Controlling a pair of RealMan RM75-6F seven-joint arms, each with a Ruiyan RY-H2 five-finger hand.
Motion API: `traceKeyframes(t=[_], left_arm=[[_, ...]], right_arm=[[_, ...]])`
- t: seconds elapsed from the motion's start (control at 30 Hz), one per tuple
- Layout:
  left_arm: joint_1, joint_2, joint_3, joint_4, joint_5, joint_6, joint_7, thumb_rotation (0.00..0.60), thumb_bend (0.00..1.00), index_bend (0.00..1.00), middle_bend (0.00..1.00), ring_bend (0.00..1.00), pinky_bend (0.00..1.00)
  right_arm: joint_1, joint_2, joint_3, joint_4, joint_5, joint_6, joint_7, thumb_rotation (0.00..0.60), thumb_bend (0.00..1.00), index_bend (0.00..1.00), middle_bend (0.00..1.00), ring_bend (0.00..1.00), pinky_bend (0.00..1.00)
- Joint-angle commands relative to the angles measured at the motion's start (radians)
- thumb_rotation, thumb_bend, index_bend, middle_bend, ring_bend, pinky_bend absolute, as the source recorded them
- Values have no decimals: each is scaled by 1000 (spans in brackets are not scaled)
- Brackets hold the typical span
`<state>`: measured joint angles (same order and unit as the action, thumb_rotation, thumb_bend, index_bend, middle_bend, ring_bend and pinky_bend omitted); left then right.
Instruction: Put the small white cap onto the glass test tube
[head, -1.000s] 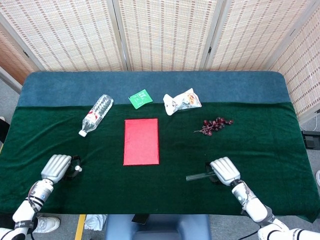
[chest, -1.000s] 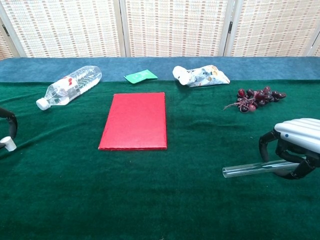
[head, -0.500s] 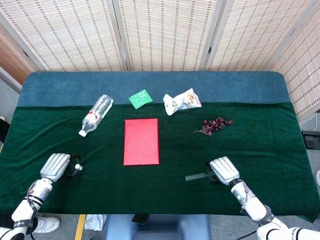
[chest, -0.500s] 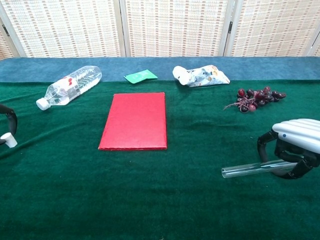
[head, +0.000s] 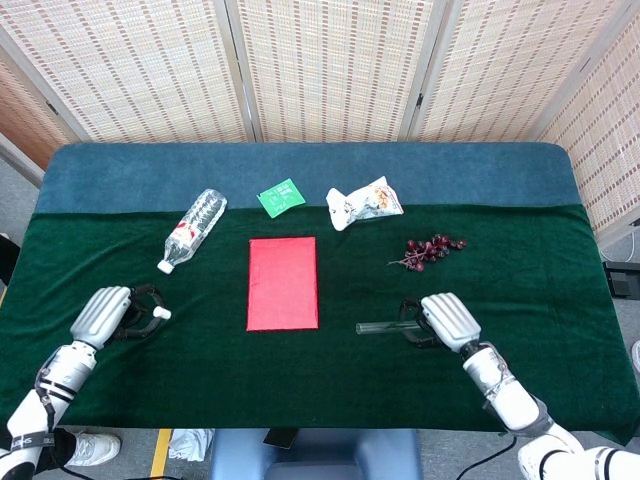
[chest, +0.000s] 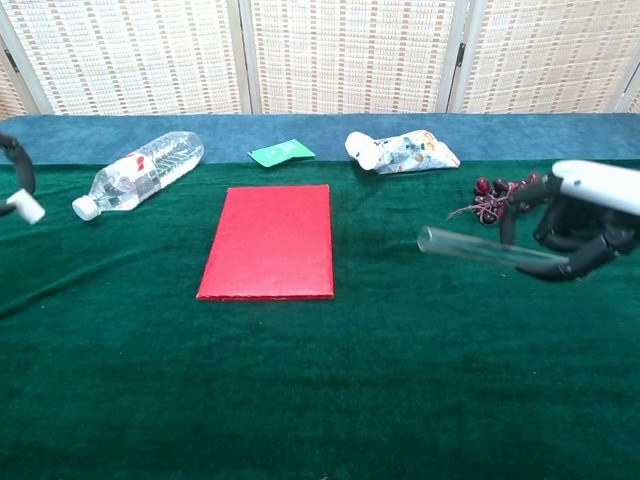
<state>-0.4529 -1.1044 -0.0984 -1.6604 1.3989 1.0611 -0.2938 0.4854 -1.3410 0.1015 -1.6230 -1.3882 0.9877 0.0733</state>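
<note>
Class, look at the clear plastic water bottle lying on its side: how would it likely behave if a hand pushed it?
The water bottle would probably roll, since it lies on its round side on the cloth. It looks clear and perhaps empty, so likely light. Its thin ribbed wall may dent under the fingers.

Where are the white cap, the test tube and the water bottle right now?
small white cap (chest: 30, 209): chest view, on the cap's side, held in the left hand.
glass test tube (chest: 455, 245): chest view, on its clear middle, held by the right hand.
water bottle (head: 196, 229): head view, on its body.
</note>
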Motion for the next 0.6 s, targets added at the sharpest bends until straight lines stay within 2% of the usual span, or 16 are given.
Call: traceKeyframes(t=[0.03, 0.3, 0.6], left_arm=[[-6, 33, -34, -52, 27, 41, -54, 600, 489, 582, 1000, 892, 813], [-27, 55, -86, -151, 72, 101, -117, 600, 497, 588, 1000, 892, 813], [-59, 22, -94, -193, 129, 126, -82, 600, 503, 589, 1000, 891, 813]], right_arm=[[33, -13, 42, -13, -20, 3, 89, 592, 757, 800, 962, 1000, 1000], [114, -111, 102, 4, 2, -44, 193, 592, 788, 801, 963, 1000, 1000], [200, -192, 151, 6, 72, -107, 185, 593, 792, 801, 962, 1000, 1000]])
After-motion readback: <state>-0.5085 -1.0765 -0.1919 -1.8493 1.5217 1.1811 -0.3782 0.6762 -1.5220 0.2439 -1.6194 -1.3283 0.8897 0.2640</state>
